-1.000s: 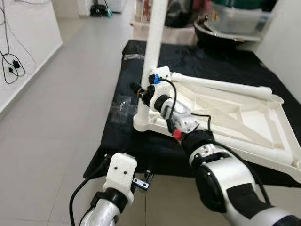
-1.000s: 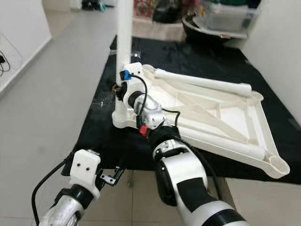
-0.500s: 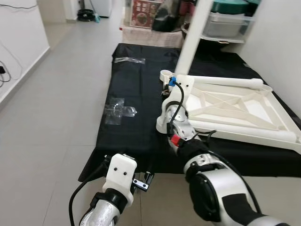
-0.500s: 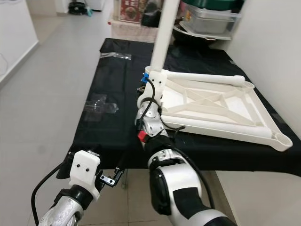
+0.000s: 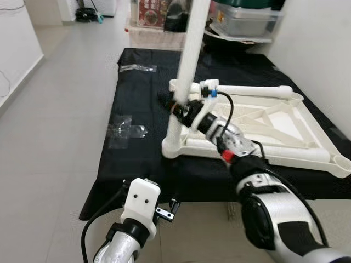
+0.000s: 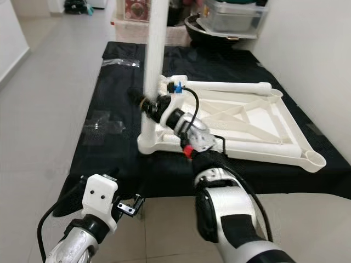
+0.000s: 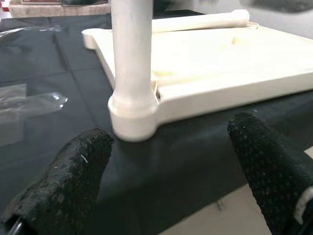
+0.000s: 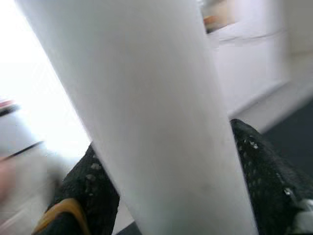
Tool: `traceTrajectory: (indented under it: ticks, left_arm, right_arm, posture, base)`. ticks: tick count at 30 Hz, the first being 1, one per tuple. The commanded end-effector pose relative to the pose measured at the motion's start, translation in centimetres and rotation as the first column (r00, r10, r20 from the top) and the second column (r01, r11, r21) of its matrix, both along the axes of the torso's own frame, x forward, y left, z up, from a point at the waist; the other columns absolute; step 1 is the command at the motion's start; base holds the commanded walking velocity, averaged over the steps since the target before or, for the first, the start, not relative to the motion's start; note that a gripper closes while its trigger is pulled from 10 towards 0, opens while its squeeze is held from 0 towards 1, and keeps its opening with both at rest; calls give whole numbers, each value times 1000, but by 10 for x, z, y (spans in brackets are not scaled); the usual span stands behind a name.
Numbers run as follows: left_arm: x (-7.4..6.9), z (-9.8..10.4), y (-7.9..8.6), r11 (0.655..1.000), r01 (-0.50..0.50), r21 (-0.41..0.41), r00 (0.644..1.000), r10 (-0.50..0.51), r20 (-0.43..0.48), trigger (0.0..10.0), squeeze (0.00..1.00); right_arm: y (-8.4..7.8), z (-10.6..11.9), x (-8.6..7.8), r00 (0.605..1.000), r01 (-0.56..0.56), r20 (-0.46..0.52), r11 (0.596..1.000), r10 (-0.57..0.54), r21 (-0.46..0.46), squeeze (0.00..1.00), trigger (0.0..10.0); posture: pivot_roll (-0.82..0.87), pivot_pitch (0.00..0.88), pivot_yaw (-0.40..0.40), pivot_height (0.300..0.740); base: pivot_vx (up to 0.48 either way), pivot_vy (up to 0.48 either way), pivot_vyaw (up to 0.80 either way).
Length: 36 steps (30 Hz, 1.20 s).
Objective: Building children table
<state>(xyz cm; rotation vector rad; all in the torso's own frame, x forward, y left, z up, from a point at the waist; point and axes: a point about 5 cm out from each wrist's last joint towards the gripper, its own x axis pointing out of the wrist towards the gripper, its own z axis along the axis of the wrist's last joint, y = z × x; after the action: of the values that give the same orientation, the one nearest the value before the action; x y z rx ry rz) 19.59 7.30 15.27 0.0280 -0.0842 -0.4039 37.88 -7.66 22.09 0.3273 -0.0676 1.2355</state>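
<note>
A white children's table top point(image 5: 285, 123) lies upside down on a black cloth point(image 5: 137, 159). One white leg point(image 5: 189, 60) stands upright in its near-left corner socket point(image 5: 174, 148). My right gripper point(image 5: 174, 105) is shut on this leg a little above the socket; the leg point(image 8: 146, 122) passes between its black fingers point(image 8: 266, 166). Another white leg point(image 5: 252, 90) lies along the top's far edge. My left gripper point(image 7: 166, 166) is open, low near the cloth's front edge, apart from the socket point(image 7: 132, 122).
Strips of clear tape lie on the cloth left of the table top. Grey tiled floor point(image 5: 49, 137) spreads to the left. Storage boxes and a dark bowl point(image 5: 241, 24) stand beyond the cloth. A white wall point(image 5: 323, 49) rises on the right.
The head views have shifted. The upright leg, tilted to the right half a second ago, now stands nearly vertical, with my right gripper still on it.
</note>
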Motion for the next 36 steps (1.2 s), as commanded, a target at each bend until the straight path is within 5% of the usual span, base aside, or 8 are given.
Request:
traceTrajectory:
  ticks: [1,4,5,15,27,31,32,36]
  left_arm:
    - [0,-4,0,1000,-2,-3,1000,2,-22,10000,0]
    - [-1,-4,-1,1000,-2,-1,1000,2,-21,10000,0]
    - [-1,-4,-1,1000,-2,0,1000,2,-21,10000,0]
    - [0,-4,0,1000,-2,1,1000,2,-22,10000,0]
    - [-1,-5,-1,1000,1,1,1000,-1,-23,10000,0]
    - [-1,-5,-1,1000,1,0,1000,-1,-23,10000,0]
    - [-1,-5,-1,1000,1,1,1000,-1,-23,10000,0]
    - [-1,-6,-2,1000,3,3,1000,-3,-25,10000,0]
  right_arm:
    - [13,-8,-9,987,-161,5,985,161,-54,0,10000]
    - [20,-13,-9,984,-171,13,975,175,-144,0,9569]
    - [23,-16,-9,985,-165,20,969,172,-181,0,0]
    - [27,-8,19,913,408,110,881,-393,-240,0,0]
    - [-21,-38,25,115,941,-75,133,-991,-312,0,0]
    - [-16,-39,23,105,942,-75,123,-992,-312,0,0]
    - [-3,-35,22,182,940,-104,205,-978,-274,0,10000]
    - [18,-20,20,369,917,-115,382,-922,-115,1000,10000]
  posture:
    - [108,98,-114,740]
    - [109,99,-114,740]
    - [109,99,-114,740]
    - [113,99,-115,740]
    - [109,86,-117,740]
    - [109,86,-117,740]
    - [106,84,-111,740]
    - [105,74,-114,740]
  base:
    - [0,0,0]
    - [0,0,0]
    - [0,0,0]
    - [0,0,0]
    - [0,0,0]
    - [0,0,0]
    - [0,0,0]
    - [0,0,0]
